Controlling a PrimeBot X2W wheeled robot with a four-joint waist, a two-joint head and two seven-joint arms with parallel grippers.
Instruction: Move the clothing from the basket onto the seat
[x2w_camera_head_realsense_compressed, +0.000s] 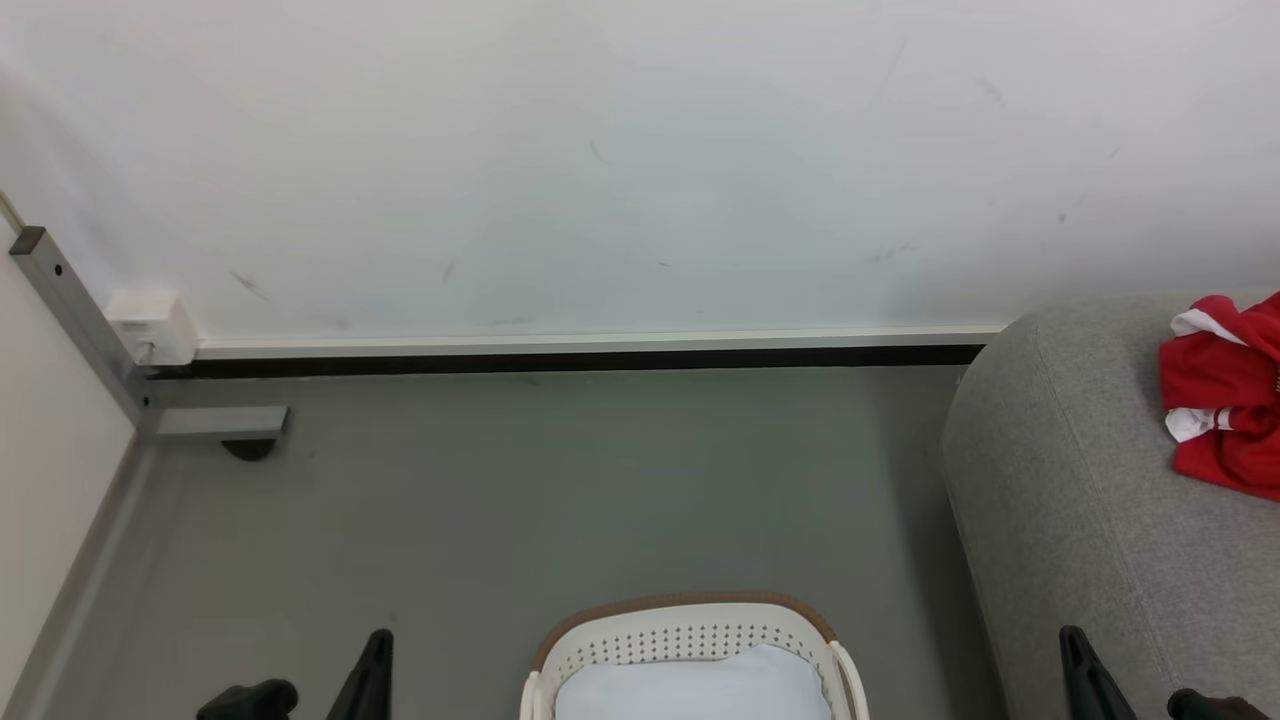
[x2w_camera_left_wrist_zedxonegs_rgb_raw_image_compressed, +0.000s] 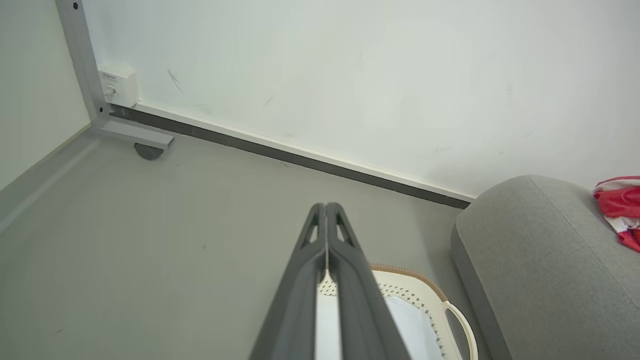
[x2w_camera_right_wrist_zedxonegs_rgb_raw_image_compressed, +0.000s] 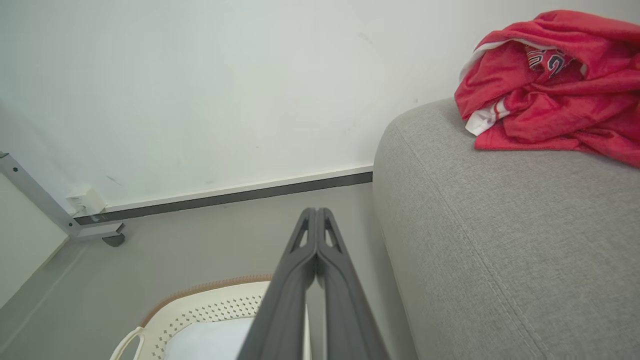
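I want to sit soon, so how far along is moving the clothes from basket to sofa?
Looks nearly done: red clothing lies on the grey seat. The left end effector and right end effector are shut, empty. The basket shows just a pale liner cloth; its near end is cut off, so check there.

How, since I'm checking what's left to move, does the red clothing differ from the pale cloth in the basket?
The clothing is bright red with white trim; the pale cloth is bluish white. The clothing lies crumpled on the seat; the pale cloth lies flat inside the basket. Both are soft fabric.
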